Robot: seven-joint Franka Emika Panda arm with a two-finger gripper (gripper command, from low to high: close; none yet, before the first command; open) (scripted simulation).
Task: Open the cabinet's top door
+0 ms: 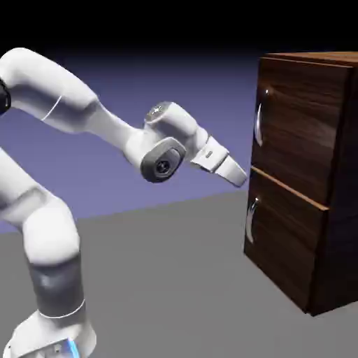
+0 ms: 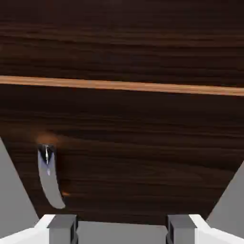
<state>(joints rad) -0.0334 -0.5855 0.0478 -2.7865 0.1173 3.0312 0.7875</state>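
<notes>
My gripper (image 1: 241,178) sits unclenched, fingertips (image 2: 62,224) spread wide with nothing between them, just short of the cabinet (image 1: 308,182) at the seam between its panels. I see the top door (image 1: 297,126) shut above that seam, its silver handle (image 1: 259,120) untouched. No lettering shows anywhere on the wood.

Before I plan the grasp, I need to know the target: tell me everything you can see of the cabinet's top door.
The top door is the cabinet's upper front panel, dark brown wood grain, glossy, flat and upright. It looks shut, flush with the front. A curved vertical silver handle sits near its edge facing the arm. A thin lighter seam divides it from the lower panel. Nothing touches it: the gripper hangs apart, nearer the seam than the handle, fingers spread.
</notes>
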